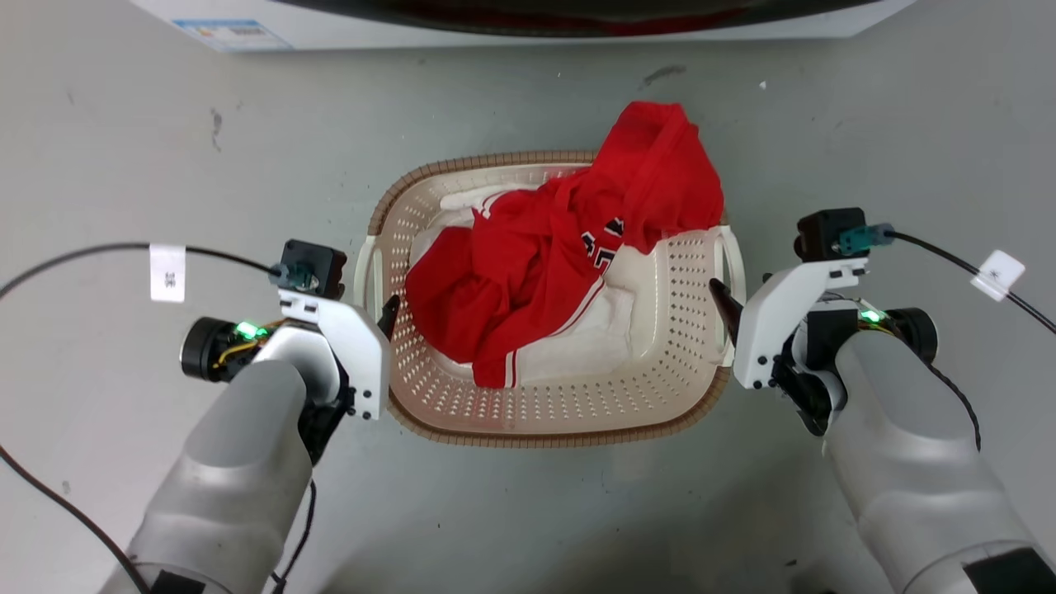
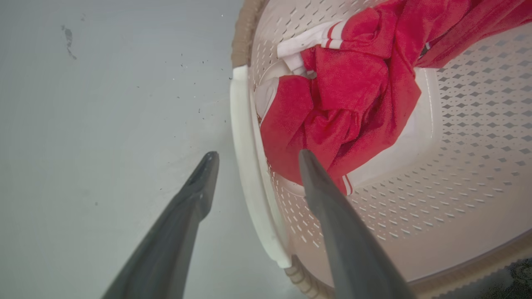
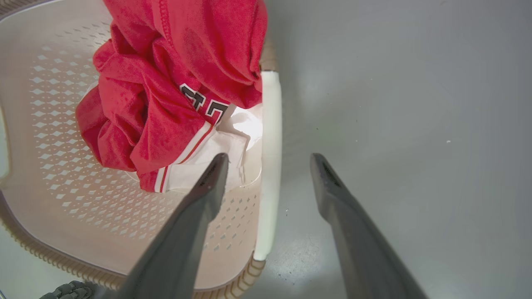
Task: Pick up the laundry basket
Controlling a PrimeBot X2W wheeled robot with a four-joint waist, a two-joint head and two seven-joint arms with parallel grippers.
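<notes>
The laundry basket [image 1: 544, 436] stands on the grey floor, cream and perforated with a brown woven-look rim. Red and white clothes [image 1: 536, 272] lie in it and spill over its far right rim. My left gripper [image 1: 377, 313] is open at the basket's white left handle [image 1: 367, 272]. In the left wrist view the left gripper [image 2: 255, 155] straddles that handle [image 2: 249, 187], one finger outside and one inside the basket wall [image 2: 457, 166]. My right gripper [image 1: 730, 301] is open at the right handle [image 1: 733, 256]. The right wrist view shows it [image 3: 269, 160] astride that handle [image 3: 270, 124], with the clothes [image 3: 166, 83] inside.
A white washing machine [image 1: 528, 21] with a dark door runs along the far edge, beyond the basket. Black cables [image 1: 82, 256] trail from both wrists over the floor. Bare grey floor [image 1: 165, 148] surrounds the basket on all sides.
</notes>
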